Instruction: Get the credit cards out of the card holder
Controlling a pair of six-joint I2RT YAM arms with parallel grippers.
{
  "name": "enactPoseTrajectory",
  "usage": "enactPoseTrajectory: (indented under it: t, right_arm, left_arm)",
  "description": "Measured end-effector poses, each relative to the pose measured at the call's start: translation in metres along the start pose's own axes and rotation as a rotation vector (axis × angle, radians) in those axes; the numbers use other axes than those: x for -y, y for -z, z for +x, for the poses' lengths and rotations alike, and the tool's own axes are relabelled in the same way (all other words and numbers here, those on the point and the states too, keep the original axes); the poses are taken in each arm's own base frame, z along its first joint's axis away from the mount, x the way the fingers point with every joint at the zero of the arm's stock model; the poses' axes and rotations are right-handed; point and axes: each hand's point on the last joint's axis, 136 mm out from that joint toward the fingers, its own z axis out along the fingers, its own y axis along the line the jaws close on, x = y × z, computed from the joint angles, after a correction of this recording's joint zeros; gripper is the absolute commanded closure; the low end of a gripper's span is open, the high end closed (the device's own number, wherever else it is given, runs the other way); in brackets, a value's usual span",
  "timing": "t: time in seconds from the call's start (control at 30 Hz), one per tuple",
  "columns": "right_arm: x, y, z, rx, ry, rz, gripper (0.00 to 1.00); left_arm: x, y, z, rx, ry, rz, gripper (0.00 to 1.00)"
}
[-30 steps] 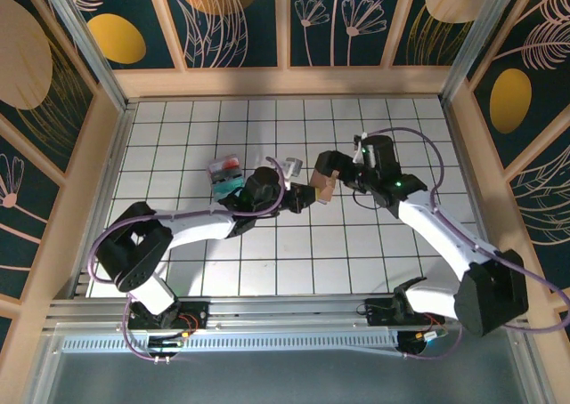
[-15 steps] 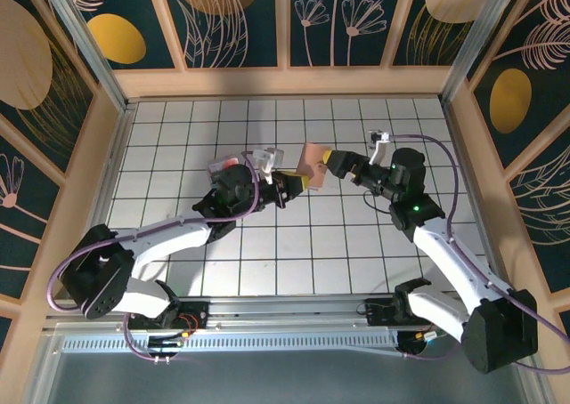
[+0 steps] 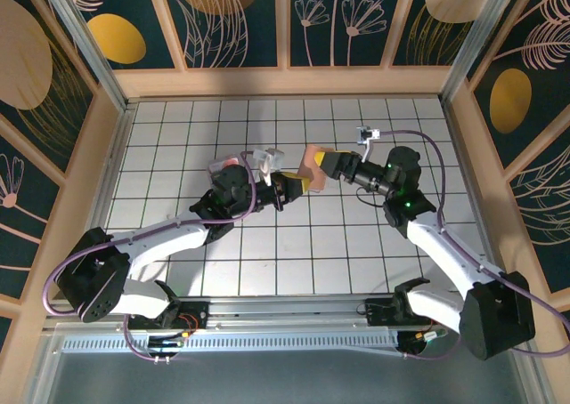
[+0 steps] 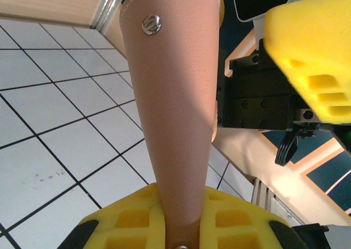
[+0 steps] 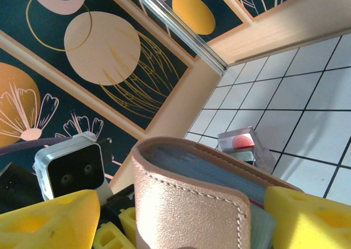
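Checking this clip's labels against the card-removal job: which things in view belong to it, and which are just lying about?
Part of the job:
- card holder, clamped in the left gripper
- right gripper, fingers open either side of the holder's free end

Lying about:
- small clear box with red contents, on the tiled table
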Motion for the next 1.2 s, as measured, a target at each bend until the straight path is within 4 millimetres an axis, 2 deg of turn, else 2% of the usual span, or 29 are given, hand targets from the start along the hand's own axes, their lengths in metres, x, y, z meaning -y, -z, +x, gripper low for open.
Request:
enactPoseTrajectory:
  t: [0.3,0.5,0.7,0.87,1.03,1.2]
  right_arm:
    - [0.001,-0.002,0.005,-0.018,-0.017,0.002,0.18]
    - [-0.001,0.006,0.005,-0.006,-0.025,0.04,0.14]
    - [0.013,0.01,0.005,0.015,-0.072,0.123,0.03]
    - [0.011,0.011,0.003,0.026,-0.078,0.12,0.04]
    - [-0.003,0.005,0.002,0.013,-0.068,0.04,0.07]
    - [-0.011,-0.007,0.007,-0.021,-0.071,-0.036,0.17]
  left_arm:
    - [0.0,0.004,0.002,0.01,-0.024,0.012,0.97]
    - [0.003,0.007,0.0,0.017,-0.044,0.02,0.97]
    - [0.009,0.009,-0.007,0.041,-0.064,0.036,0.97]
    - [0.011,0.009,-0.009,0.051,-0.074,0.043,0.97]
    - [0.015,0.01,-0.01,0.051,-0.08,0.064,0.96]
    - [0.019,0.01,-0.009,0.044,-0.083,0.084,0.95]
